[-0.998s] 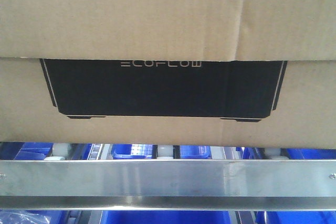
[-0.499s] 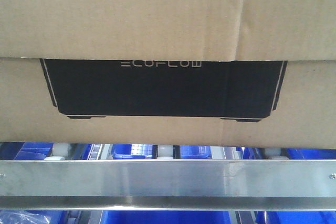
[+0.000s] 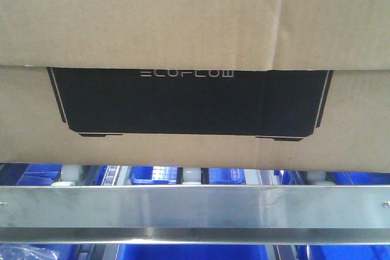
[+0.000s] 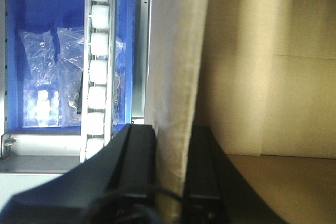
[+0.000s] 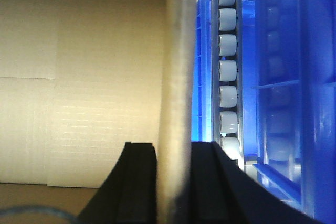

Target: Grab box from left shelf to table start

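A roller rack stocked with blue bins (image 5: 278, 77) fills the scene. Nearest, the shelf ahead (image 3: 195, 206) shows its silver rail. Just behind it, the box (image 3: 183, 28) rests on white rollers (image 4: 98, 51). The left gripper (image 4: 172, 129) pinches its left wall and the right gripper (image 5: 171, 148) its right wall, both with fingers closed against the cardboard.

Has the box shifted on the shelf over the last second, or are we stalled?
Nothing visibly moved in the front view. The box sits as before above the shelf rail, blue bins behind. Now the left gripper and right gripper each clamp a box wall.
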Tool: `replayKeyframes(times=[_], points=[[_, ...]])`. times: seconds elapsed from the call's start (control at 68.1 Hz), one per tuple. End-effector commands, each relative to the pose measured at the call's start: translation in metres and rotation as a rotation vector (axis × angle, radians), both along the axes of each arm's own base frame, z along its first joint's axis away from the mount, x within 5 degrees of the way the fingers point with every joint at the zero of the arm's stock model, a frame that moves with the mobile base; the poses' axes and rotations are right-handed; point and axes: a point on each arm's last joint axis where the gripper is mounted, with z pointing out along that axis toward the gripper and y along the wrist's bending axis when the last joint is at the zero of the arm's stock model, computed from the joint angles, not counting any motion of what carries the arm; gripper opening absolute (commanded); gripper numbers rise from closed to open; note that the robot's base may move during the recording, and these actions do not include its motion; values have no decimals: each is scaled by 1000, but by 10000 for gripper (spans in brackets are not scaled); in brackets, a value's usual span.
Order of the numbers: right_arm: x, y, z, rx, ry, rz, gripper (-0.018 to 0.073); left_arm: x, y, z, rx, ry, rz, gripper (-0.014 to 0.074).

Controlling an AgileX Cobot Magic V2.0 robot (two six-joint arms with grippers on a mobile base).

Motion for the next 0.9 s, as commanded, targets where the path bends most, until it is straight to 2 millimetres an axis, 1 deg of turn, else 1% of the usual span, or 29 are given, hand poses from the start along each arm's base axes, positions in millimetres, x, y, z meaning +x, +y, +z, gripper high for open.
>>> replayKeyframes(times=[0.0,0.117,0.22,0.352,0.528,0.631,0.778,0.88], points=[[-2,-3,16,-17,-88,3,57,-4,-2,20,-64,-103,4,-99],[-3,-4,19,-24,-104,2,57,-6,-1,21,-48,-104,7,-99],[-10,-5,24,-20,-128,2,57,-17,3,30,-44,-131,9,-99],[-19,-6,33,-12,-162,3,57,-42,10,49,-36,-209,15,-99],[-36,-6,44,14,-203,13,57,-71,16,64,-53,-264,15,-99],[-46,-7,51,21,-234,17,57,-88,20,62,-53,-265,15,-99],[-63,-11,57,22,-242,13,57,-112,25,54,-55,-277,15,-99],[-76,-14,65,26,-280,16,57,-129,28,50,-65,-290,13,-99]])
